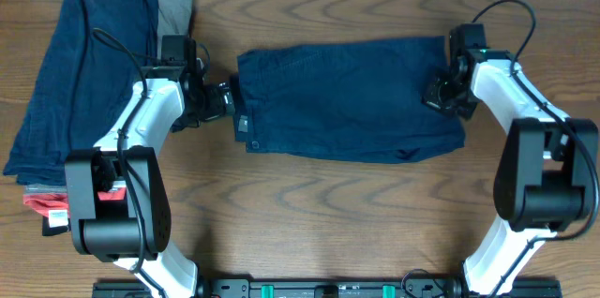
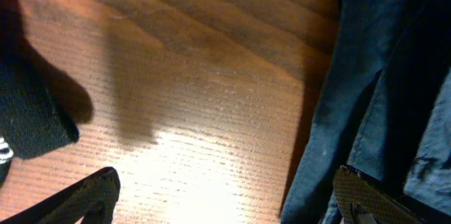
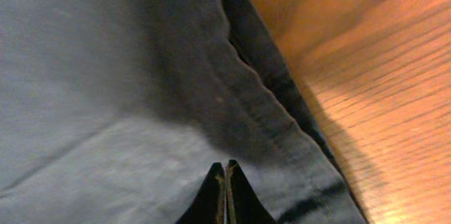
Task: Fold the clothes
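Navy blue shorts (image 1: pixel 347 99) lie flat across the middle of the table, waistband to the left. My left gripper (image 1: pixel 230 101) sits at the waistband edge, low over the wood. In the left wrist view it (image 2: pixel 225 199) is wide open, one finger over bare table and the other finger (image 2: pixel 363 196) over the shorts' edge (image 2: pixel 366 76). My right gripper (image 1: pixel 441 92) hovers over the shorts' right end. In the right wrist view its tips (image 3: pixel 225 171) are pressed together above the fabric (image 3: pixel 106 76) near a stitched hem, with nothing seen between them.
A pile of other clothes (image 1: pixel 75 73), navy with grey and orange-red pieces, lies along the table's left side. A red piece (image 1: pixel 45 206) sits by the left arm's base. Bare wood table (image 1: pixel 328 204) lies in front of the shorts.
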Controlling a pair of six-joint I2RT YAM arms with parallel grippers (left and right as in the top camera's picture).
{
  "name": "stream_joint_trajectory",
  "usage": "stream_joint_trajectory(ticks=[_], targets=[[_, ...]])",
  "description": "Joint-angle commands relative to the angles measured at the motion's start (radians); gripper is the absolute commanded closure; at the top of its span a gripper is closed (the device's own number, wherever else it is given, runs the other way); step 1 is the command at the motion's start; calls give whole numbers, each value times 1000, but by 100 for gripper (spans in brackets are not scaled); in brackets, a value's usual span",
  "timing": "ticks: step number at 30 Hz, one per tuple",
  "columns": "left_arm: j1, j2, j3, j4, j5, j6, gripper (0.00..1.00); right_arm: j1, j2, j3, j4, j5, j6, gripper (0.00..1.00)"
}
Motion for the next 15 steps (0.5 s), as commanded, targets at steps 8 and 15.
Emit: stream_joint_trajectory(ticks=[8, 15], targets=[[0, 2, 5, 13, 43, 67, 2, -3, -186, 0, 7, -29, -146, 28], [0, 2, 5, 40, 191, 203, 2, 1, -250, 0, 13, -63, -241, 31]])
